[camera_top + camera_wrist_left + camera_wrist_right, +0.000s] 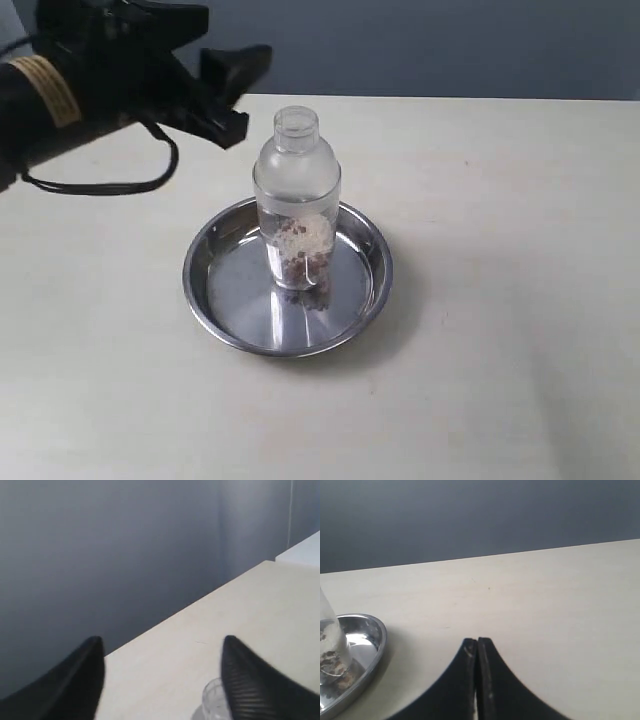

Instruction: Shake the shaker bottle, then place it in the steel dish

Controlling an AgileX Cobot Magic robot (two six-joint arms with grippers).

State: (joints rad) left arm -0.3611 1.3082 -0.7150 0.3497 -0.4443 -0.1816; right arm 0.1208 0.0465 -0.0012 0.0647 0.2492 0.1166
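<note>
Bottle stood in dish; left gripper gaped empty at ten o'clock, best withdrawn without nudging it; right gripper sat closed.

A pale wooden table (matte, evenly lit) meets a grey-blue wall.

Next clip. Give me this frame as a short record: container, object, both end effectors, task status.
container: round shiny steel dish on pale table
object: clear frosted plastic shaker bottle with tan granules, upright inside dish
left end effector: open, empty, apart from bottle
right end effector: shut, empty, apart from dish
status: bottle set in dish
</note>
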